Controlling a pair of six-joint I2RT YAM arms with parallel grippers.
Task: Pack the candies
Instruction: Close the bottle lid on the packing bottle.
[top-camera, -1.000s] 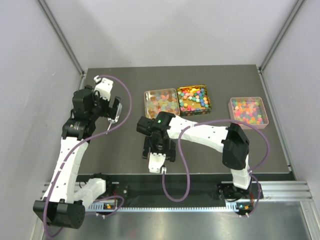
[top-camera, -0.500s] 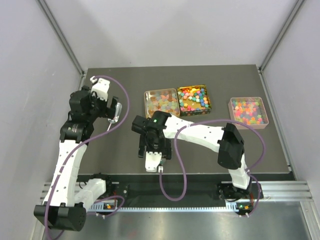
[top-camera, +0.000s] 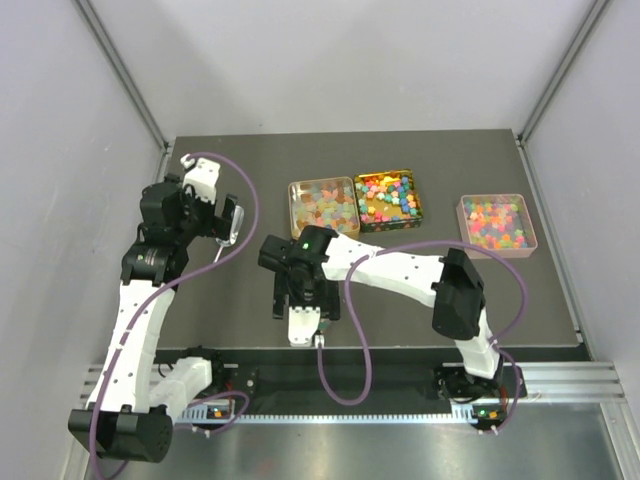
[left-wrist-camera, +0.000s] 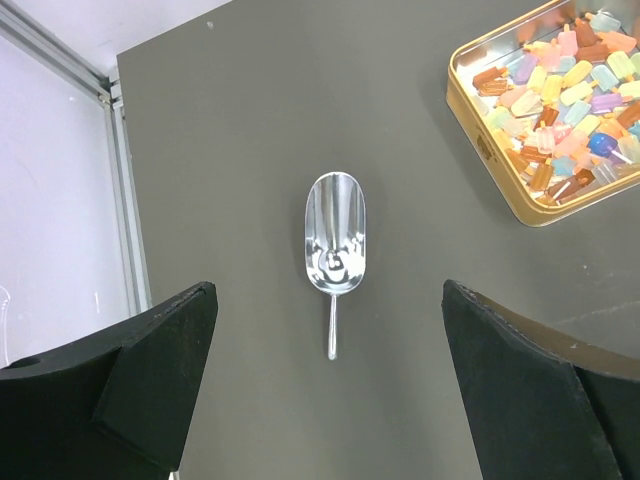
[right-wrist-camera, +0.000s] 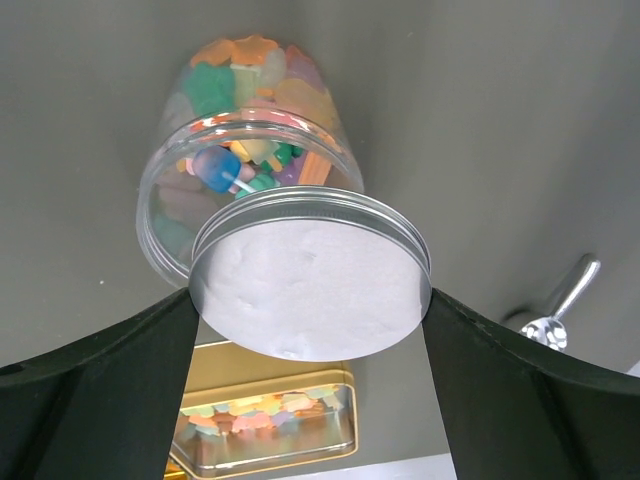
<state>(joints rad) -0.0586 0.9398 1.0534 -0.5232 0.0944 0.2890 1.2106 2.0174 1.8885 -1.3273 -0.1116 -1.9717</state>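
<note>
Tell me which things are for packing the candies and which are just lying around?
For the job: candies, their three tins, the open jar holding some.
Just lying about: the metal scoop, untouched, though it may help later.

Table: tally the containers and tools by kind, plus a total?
gold tins: 2
pink tray: 1
clear jar, lid off, seen only in the right wrist view: 1
metal scoop: 1
Total: 5
</note>
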